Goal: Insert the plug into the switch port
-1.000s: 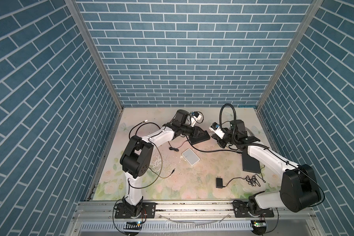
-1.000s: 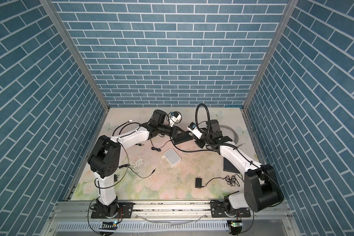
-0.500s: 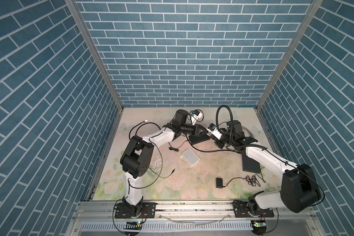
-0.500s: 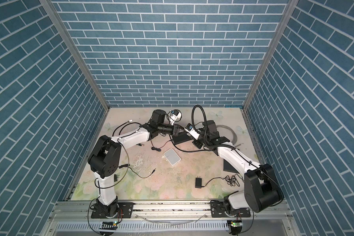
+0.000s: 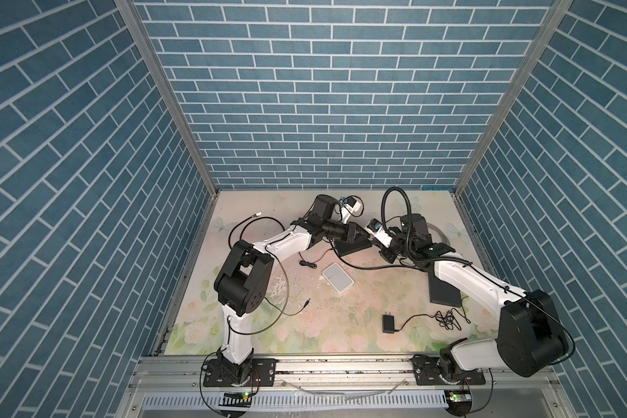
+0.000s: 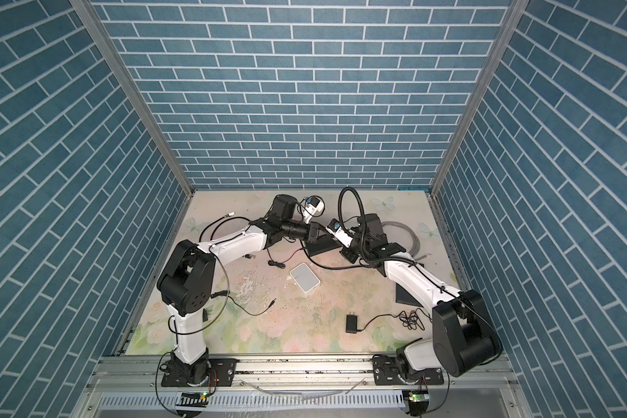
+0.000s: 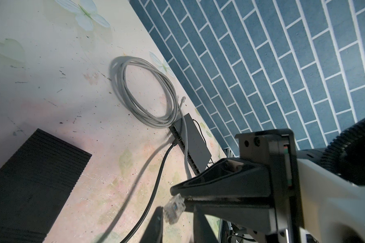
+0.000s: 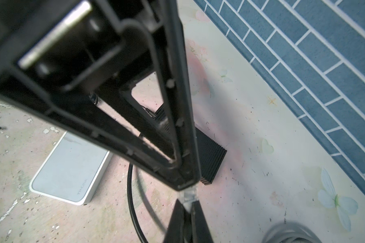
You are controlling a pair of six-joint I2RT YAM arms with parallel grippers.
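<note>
My right claw (image 8: 187, 208) is clenched on the clear Ethernet plug (image 7: 174, 207), well apart from the black network switch (image 7: 195, 145), so I judge insertion not yet begun; whether my left claw (image 8: 184, 183), tips at the plug, grips it I cannot tell.

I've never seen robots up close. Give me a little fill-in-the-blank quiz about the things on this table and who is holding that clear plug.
1. The pincer shut on the clear plug belongs to the ___ arm.
2. The coiled cable lying next to the black switch is ___ in colour.
3. The flat box marked TP-LINK is ___ in colour.

Missing words: right; grey; white.
</note>
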